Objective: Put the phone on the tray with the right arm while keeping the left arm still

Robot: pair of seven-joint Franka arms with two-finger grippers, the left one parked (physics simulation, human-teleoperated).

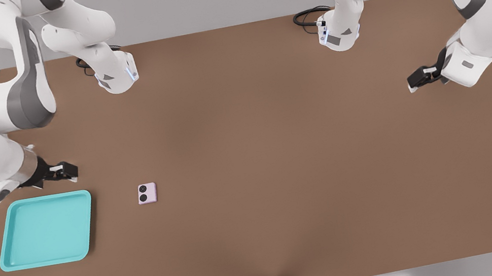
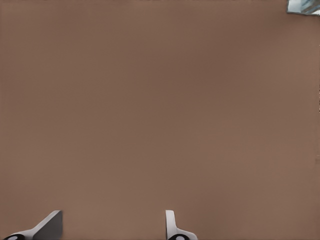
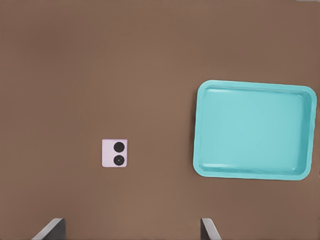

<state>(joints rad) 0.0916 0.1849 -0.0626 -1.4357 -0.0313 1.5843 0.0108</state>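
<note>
Squarish phone point(image 1: 147, 193), rimmed tray point(image 1: 45, 230) — end effector point(image 1: 65, 171) apart

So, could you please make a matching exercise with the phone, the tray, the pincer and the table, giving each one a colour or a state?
Things:
1. phone
2. tray
3. pincer
4. table

Descriptions:
A. turquoise, with nothing on it
B. brown, carrying everything else
C. pale pink, lying flat on the table, at the front view's right of the tray
D. black, open, hovering past the tray's far edge

Pairs: 1-C, 2-A, 3-D, 4-B
</note>
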